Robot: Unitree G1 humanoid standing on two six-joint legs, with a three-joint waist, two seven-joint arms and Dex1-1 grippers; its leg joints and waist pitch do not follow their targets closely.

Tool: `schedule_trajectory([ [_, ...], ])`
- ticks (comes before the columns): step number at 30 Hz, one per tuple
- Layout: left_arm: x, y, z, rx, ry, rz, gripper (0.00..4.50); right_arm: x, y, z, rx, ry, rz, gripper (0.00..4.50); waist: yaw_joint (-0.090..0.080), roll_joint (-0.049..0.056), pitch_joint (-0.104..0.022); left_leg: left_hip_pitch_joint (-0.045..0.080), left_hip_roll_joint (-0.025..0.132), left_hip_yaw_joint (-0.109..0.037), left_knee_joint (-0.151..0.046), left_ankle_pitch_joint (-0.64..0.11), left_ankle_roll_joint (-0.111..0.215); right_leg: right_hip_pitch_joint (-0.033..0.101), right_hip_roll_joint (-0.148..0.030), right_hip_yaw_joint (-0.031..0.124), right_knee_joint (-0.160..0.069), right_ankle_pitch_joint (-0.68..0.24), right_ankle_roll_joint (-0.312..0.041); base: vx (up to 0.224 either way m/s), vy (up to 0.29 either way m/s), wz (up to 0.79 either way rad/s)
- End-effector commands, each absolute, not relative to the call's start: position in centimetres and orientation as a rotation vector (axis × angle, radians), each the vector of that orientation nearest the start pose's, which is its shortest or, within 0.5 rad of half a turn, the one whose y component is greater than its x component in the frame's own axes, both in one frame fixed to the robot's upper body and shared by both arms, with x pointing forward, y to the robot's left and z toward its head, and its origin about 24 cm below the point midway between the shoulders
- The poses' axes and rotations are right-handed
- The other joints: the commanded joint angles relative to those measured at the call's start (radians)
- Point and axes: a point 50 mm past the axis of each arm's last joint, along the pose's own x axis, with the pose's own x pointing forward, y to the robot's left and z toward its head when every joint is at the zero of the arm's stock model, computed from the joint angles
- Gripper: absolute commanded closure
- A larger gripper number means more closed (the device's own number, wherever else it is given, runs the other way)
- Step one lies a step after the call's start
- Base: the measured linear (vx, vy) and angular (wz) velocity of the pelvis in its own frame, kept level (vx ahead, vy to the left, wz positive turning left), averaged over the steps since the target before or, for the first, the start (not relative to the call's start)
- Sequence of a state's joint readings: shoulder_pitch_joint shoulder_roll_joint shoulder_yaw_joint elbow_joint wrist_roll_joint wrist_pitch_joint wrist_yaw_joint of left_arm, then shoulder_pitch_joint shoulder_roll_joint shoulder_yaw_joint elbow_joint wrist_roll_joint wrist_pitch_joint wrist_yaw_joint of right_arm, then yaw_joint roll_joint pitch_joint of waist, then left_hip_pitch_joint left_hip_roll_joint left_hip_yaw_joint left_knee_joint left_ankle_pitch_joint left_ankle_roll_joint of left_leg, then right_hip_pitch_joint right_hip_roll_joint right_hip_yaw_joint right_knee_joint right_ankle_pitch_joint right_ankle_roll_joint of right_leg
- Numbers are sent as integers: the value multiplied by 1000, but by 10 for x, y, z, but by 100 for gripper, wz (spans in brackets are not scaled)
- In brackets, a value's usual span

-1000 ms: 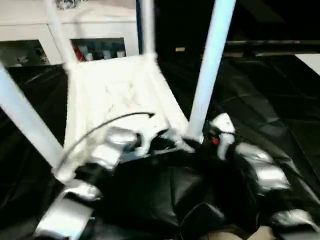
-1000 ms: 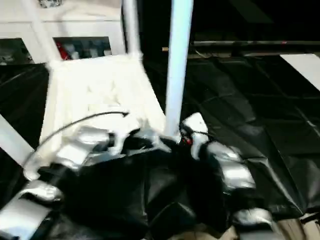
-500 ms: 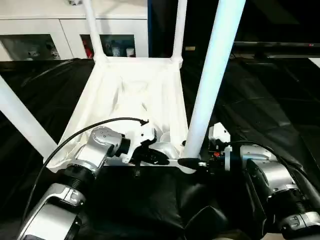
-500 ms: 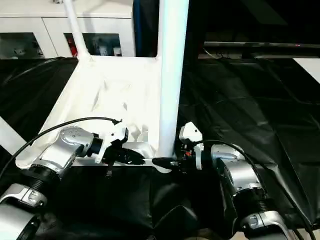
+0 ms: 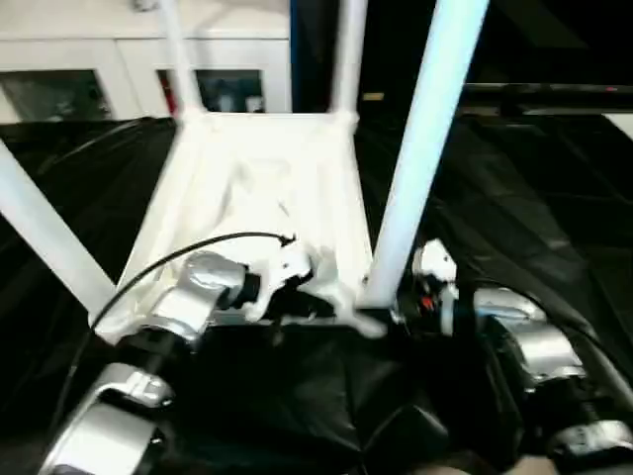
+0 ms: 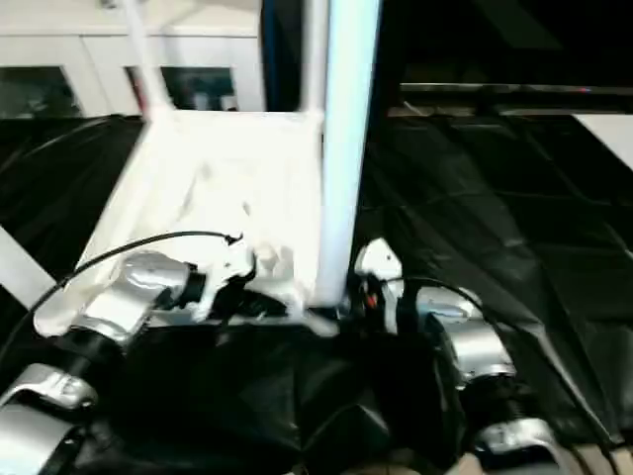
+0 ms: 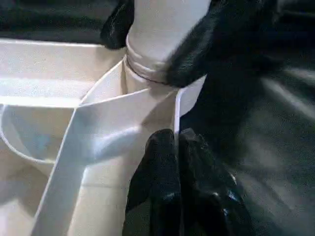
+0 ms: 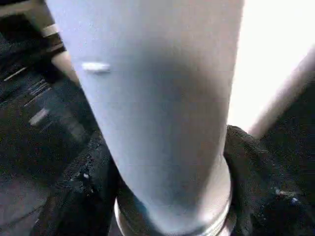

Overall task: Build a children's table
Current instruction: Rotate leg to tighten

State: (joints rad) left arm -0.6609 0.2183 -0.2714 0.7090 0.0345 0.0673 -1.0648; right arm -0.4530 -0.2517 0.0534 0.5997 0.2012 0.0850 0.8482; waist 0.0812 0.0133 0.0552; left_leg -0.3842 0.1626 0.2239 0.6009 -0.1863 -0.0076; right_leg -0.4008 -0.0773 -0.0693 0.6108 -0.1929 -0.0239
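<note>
**Black fingers hold the last leg in its socket**

Black fingers of the right gripper (image 8: 170,182) are clamped around the near leg (image 5: 420,158) at its base, probably to keep it straight in the corner socket. The left gripper (image 7: 176,162) pinches the tabletop (image 5: 262,188) rim beside it, likely to steady it. The table lies upside down on black sheeting (image 5: 514,188).

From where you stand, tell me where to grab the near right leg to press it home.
Grip the near right leg low, just above its corner socket, coming from the robot's right as the right gripper does. The tube stands upright and is nearest the socket there, so a low grip probably wobbles least. The left gripper pinches the tabletop rim alongside.
</note>
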Motion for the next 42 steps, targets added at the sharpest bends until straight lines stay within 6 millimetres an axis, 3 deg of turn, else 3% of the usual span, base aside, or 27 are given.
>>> schedule_trajectory([
  [1, 338, 68, 59, 294, 272, -1160, 450, 321, -147, 15, 61, 334, 635, 185, -2, -13, -62, 27, 79, -54, -75, -222, 10, 40, -99, 56, -93, -325, -190, 0, 0, 0],
  [2, 339, 63, 58, 289, 278, -1132, 450, 322, -145, 13, 57, 340, 594, 185, -6, -14, -60, 31, 80, -53, -75, -228, 6, 36, -97, 57, -97, -328, -187, 0, 0, 0],
  [5, 342, 50, 57, 263, 285, -1067, 450, 325, -135, 8, 58, 347, 514, 185, -8, -13, -64, 27, 77, -51, -73, -207, 15, 37, -96, 57, -92, -294, -186, 0, 0, 0],
  [10, 344, 37, 59, 254, 273, -1053, 450, 325, -109, 10, 11, 310, 557, 185, -6, -10, -69, 21, 74, -48, -68, -151, 60, 45, -93, 56, -81, -163, -208, 0, 0, 0],
  [12, 344, 38, 59, 274, 270, -1069, 450, 324, -107, 15, 19, 268, 604, 185, -6, -10, -65, 22, 74, -48, -68, -177, 64, 44, -96, 55, -88, -206, -206, 0, 0, 0],
  [13, 344, 39, 59, 283, 267, -1081, 450, 324, -107, 16, 51, 261, 625, 115, -6, -10, -65, 23, 73, -48, -68, -186, 62, 44, -96, 55, -91, -228, -202, 0, 0, 0],
  [15, 343, 40, 59, 291, 263, -1099, 450, 323, -107, 18, 89, 255, 645, 115, -5, -11, -65, 22, 74, -50, -70, -194, 61, 46, -97, 56, -94, -264, -190, 0, 0, 0],
  [18, 341, 46, 58, 316, 260, -1139, 450, 322, -112, 23, 68, 235, 722, 82, -3, -13, -67, 21, 77, -50, -70, -174, 72, 47, -94, 55, -86, -216, -196, 0, 0, 0],
  [24, 338, 64, 58, 309, 266, -1217, 450, 314, -133, 31, -45, 227, 920, 82, 4, -16, -63, 19, 80, -49, -68, -179, 82, 48, -96, 54, -89, -254, -192, 0, 0, 0],
  [29, 326, 82, 60, 337, 276, -1396, 450, 303, -146, 40, -83, 239, 1117, 82, 10, -20, -63, 19, 84, -47, -69, -181, 84, 45, -95, 54, -86, -265, -192, 0, 0, 0],
  [33, 320, 99, 61, 340, 312, -1488, 450, 292, -153, 40, -139, 300, 1259, 82, 14, -15, -65, 22, 88, -46, -69, -171, 86, 40, -93, 54, -77, -216, -211, 0, 0, 0],
  [37, 317, 107, 62, 342, 336, -1528, 450, 291, -155, 38, -172, 313, 1270, 82, 16, -16, -64, 23, 89, -46, -71, -181, 66, 39, -95, 55, -74, -197, -231, 0, 0, 0],
  [42, 314, 109, 62, 333, 343, -1554, 450, 292, -152, 39, -162, 306, 1274, 95, 14, -18, -63, 23, 87, -46, -71, -183, 56, 41, -96, 56, -76, -217, -227, 0, 0, 0],
])
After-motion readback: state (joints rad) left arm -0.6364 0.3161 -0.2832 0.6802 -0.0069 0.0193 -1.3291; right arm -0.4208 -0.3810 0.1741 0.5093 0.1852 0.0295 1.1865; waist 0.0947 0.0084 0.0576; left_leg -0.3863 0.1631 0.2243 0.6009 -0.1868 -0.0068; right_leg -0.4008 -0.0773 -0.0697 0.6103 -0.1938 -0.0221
